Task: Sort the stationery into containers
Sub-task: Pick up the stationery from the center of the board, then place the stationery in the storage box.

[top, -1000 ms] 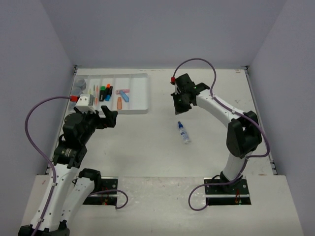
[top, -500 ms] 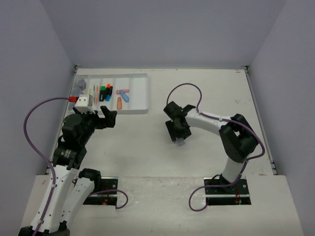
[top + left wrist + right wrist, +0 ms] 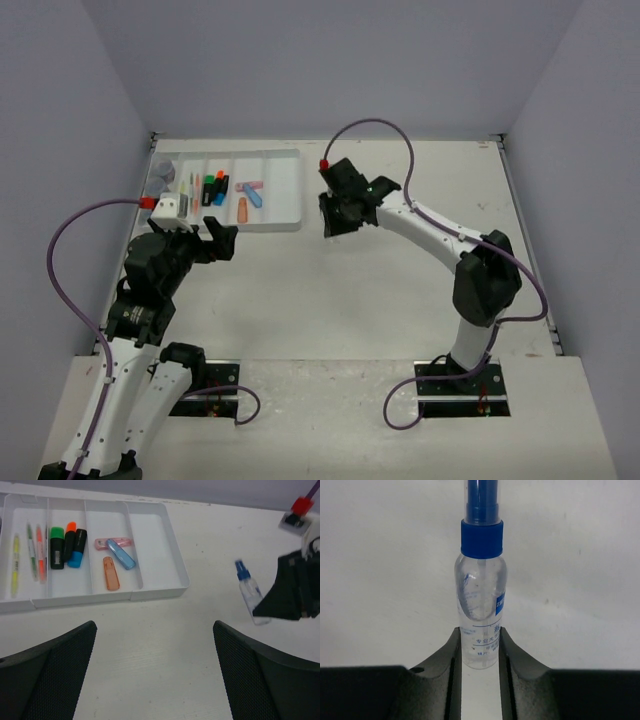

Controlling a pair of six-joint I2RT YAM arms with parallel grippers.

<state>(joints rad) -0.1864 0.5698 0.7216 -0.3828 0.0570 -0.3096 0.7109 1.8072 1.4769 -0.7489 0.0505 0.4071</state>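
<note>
Overhead view of a white surface (image 3: 300,290) with two robot arms bolted at its 6 o'clock edge. At about 10 o'clock lies a white tray (image 3: 285,195) split into long side-by-side compartments. Reading left to right: the first compartment holds round grey-blue pots (image 3: 165,172), partly hidden behind the left arm's wrist. The next holds thin pens, seen from the left wrist camera as a yellow pen (image 3: 15,565), a green pen (image 3: 31,550) and an orange pen (image 3: 40,555). The third holds three black highlighters side by side: a green-capped highlighter (image 3: 56,547), an orange-capped highlighter (image 3: 70,540) and a blue-capped highlighter (image 3: 76,550). The fourth holds a pink eraser (image 3: 112,542), a blue eraser (image 3: 120,554) lying across it, and an orange eraser (image 3: 111,573) toward 6 o'clock of them. The left hand (image 3: 222,236) sits just off the tray's 6 o'clock edge, its fingers spread wide and holding nothing. Farther right, near the tray's 3 o'clock wall, the right hand (image 3: 335,215) is clamped on the base of a clear spray bottle (image 3: 480,605) with a blue cap; in the right wrist view the cap points to 12 o'clock. The bottle is held clear of the surface.
</note>
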